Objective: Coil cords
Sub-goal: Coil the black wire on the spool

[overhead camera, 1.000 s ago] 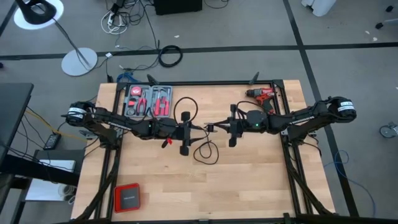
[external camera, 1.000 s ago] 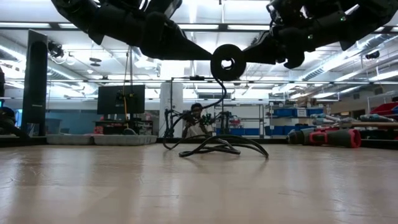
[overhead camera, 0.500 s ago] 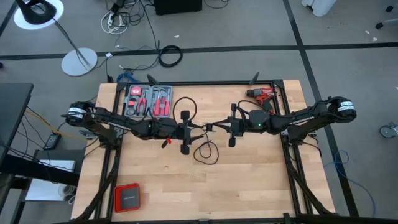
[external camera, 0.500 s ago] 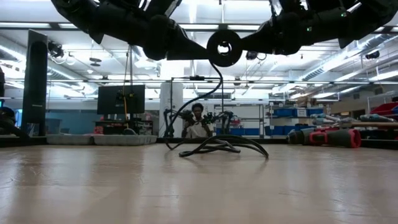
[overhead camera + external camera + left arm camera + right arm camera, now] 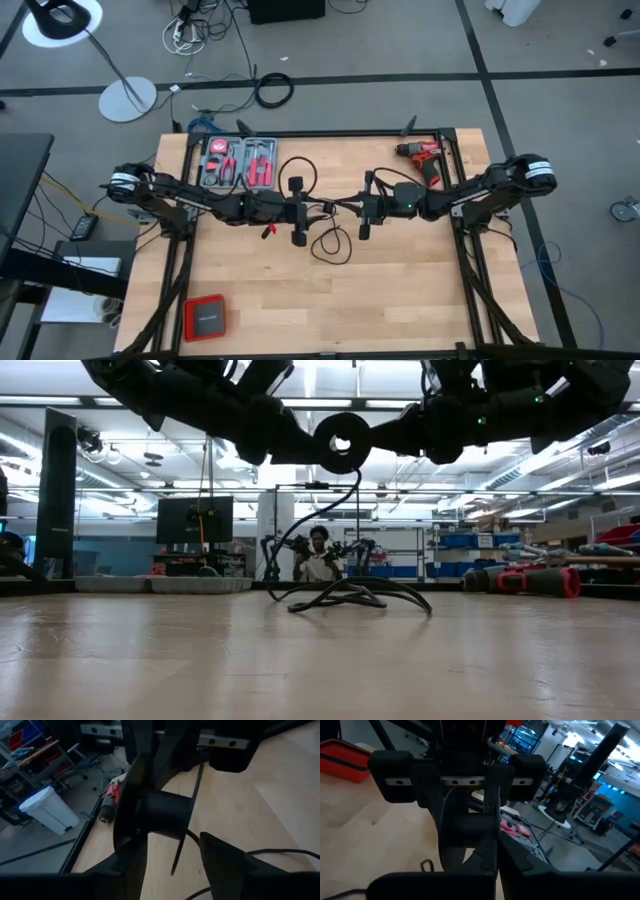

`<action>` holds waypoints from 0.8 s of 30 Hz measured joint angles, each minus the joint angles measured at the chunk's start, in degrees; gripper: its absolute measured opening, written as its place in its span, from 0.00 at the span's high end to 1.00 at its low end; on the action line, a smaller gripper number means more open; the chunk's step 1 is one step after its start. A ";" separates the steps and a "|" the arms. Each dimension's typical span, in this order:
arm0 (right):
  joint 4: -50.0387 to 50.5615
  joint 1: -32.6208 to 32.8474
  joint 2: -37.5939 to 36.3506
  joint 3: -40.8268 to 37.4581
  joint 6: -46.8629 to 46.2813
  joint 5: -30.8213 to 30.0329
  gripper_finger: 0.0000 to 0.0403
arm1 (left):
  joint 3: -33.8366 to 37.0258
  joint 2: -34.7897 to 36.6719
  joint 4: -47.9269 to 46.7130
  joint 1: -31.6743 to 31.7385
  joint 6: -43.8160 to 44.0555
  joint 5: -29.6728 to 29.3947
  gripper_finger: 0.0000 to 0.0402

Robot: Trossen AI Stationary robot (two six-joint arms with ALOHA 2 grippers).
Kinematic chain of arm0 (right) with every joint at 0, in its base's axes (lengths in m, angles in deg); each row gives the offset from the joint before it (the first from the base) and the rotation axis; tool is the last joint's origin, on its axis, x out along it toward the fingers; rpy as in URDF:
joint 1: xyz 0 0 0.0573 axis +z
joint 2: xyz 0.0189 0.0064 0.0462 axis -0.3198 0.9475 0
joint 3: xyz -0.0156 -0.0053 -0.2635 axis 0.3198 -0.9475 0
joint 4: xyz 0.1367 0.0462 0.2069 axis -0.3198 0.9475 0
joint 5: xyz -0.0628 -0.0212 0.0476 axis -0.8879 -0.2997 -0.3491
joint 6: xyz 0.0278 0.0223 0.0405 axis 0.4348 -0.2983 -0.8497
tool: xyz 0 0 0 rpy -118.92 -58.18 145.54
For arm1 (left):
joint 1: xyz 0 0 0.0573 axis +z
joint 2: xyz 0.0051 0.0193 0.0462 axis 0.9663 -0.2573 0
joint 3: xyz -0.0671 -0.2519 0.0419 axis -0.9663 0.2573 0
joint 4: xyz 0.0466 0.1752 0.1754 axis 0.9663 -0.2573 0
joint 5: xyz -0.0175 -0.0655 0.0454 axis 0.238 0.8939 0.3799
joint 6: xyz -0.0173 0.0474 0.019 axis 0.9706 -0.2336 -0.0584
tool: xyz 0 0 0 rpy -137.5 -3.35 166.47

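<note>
Black spool (image 5: 341, 442) is held between the widely spread fingers of the left gripper (image 5: 297, 211); the right gripper (image 5: 360, 205), fingers pressed shut, is met just beyond it. One thin cord (image 5: 331, 240) hangs from the spool and is looped on the wooden table (image 5: 400, 290) below the fingertips. One tool tray (image 5: 238, 162) holds red-handled pliers.

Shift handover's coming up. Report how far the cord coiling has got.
Done: little, no finished coil shows. In hand: both arms meet mid-air; left gripper holds a spool, right gripper shut at its rim. Left: most cord lies in loose loops on the table.
</note>
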 joint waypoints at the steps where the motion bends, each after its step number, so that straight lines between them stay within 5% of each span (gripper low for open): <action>1: -0.17 0.02 0.00 0.00 0.00 0.00 1.00 | -0.02 0.02 0.04 0.02 0.12 -0.14 0.54; 8: -0.42 0.13 0.00 0.00 -2.50 0.19 1.00 | -0.09 0.04 -0.04 0.04 0.43 -0.80 0.66; 15: -0.91 0.11 -0.05 0.02 -2.97 0.42 1.00 | -0.09 0.04 0.71 0.01 3.04 0.22 0.96; 24: -0.57 0.24 -0.07 0.04 -9.62 0.21 0.93 | -0.09 0.04 0.37 -0.02 3.40 -0.98 0.99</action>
